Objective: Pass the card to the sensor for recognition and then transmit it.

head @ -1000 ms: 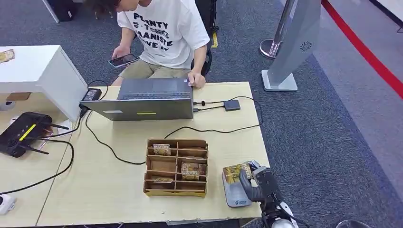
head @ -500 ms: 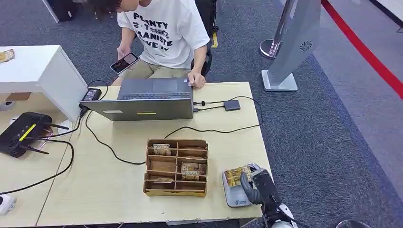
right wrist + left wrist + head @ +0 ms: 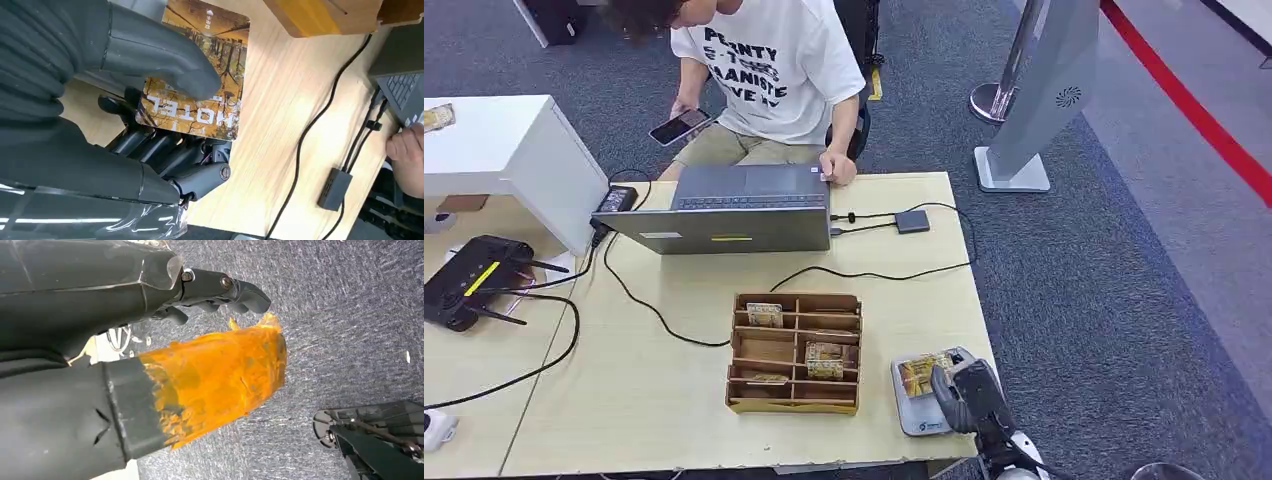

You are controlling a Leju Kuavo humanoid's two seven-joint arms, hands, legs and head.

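While the right hand pinches the yellow-brown printed hotel card between thumb and fingers over the grey flat sensor pad, recognition seems underway; next, probably, lift and hand it over.

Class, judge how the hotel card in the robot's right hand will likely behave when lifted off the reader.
The card looks thin and flat, so probably light and fairly stiff. Its glossy printed face may slip under the right hand thumb. It lies over the reader.
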